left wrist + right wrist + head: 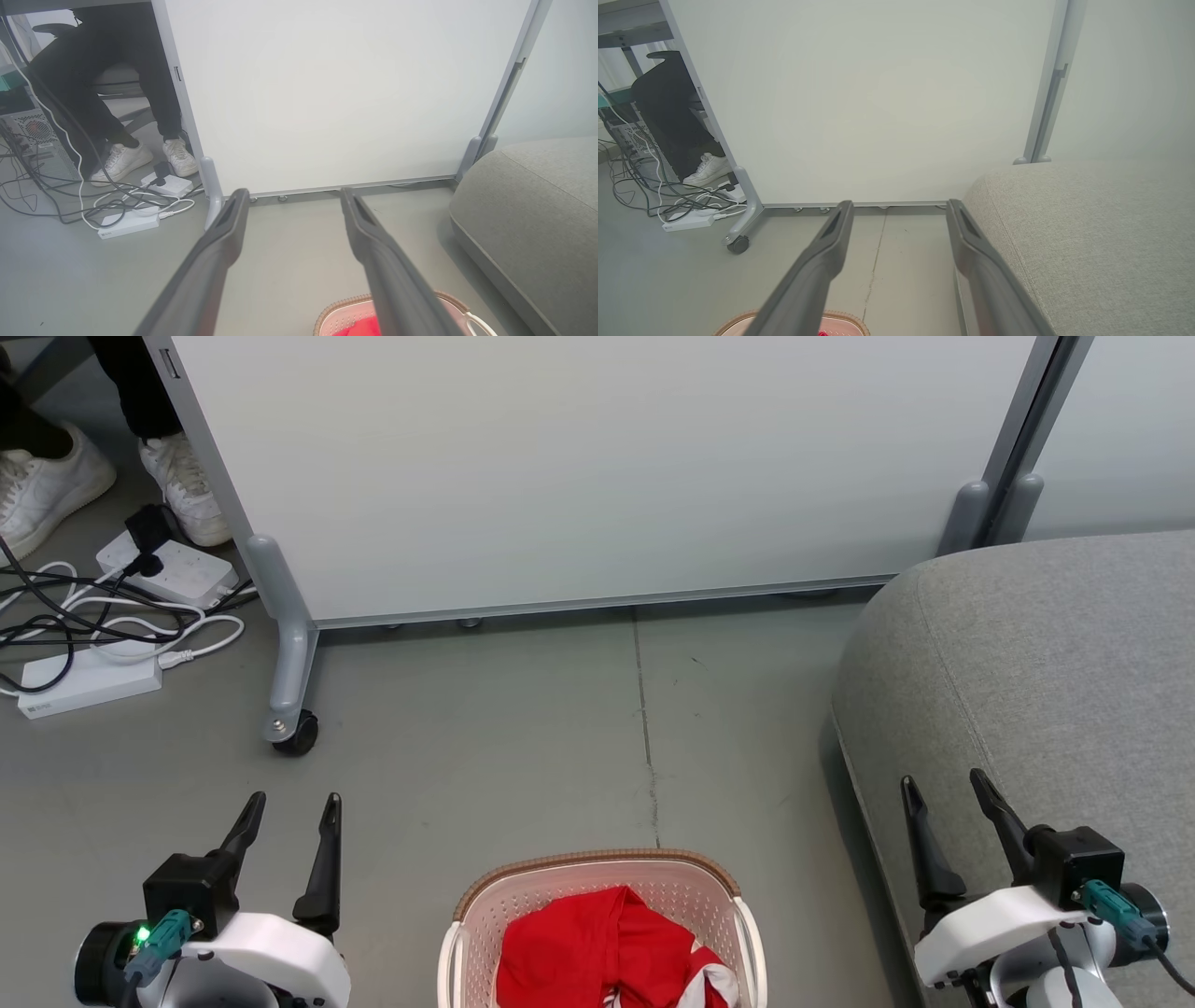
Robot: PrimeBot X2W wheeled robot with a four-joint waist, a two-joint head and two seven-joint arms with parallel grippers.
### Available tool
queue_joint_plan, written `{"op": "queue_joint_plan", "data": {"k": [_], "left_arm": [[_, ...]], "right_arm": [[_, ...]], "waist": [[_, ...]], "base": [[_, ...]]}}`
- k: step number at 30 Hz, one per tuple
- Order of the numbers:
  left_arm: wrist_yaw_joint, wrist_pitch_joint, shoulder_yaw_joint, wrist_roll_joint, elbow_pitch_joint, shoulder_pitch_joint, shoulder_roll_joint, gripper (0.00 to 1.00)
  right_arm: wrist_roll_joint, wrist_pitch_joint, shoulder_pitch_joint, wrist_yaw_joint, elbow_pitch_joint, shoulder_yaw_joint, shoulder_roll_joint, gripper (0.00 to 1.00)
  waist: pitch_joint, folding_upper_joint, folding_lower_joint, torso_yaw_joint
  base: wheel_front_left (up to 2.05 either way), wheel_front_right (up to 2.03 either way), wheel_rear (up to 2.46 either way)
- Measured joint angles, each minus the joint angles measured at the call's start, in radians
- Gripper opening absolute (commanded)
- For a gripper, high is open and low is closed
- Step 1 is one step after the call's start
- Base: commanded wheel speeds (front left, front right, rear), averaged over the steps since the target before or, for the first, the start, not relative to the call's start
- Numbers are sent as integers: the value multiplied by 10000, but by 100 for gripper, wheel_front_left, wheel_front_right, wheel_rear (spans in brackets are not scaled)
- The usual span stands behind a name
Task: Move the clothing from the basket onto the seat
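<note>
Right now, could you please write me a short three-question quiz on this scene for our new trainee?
1. True or false: the red clothing already lies on the grey seat.
2. By the robot's own sides, the seat stands to which side of the basket? A) left B) right
3. Fill in: the left hand and the right hand are both ____ and hold nothing.

Key
1. False: it lies in the basket.
2. B
3. open
</note>
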Motion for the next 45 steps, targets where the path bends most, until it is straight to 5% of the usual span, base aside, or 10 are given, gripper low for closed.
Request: {"op": "queue_joint_plan", "data": {"k": [24,45], "left_arm": [[163,-176,-75,-104,-48,-237,115,100],[-949,-602,-1248,61,1776,-3520,-36,100]], "right_arm": [[117,-8,-279,0,-245,40,2,100],[483,-10,-2007,0,-2236,456,-13,100]], "waist": [[386,0,0,-20],[3992,0,0,-1111]], "base": [[0,0,0],[0,0,0]]}}
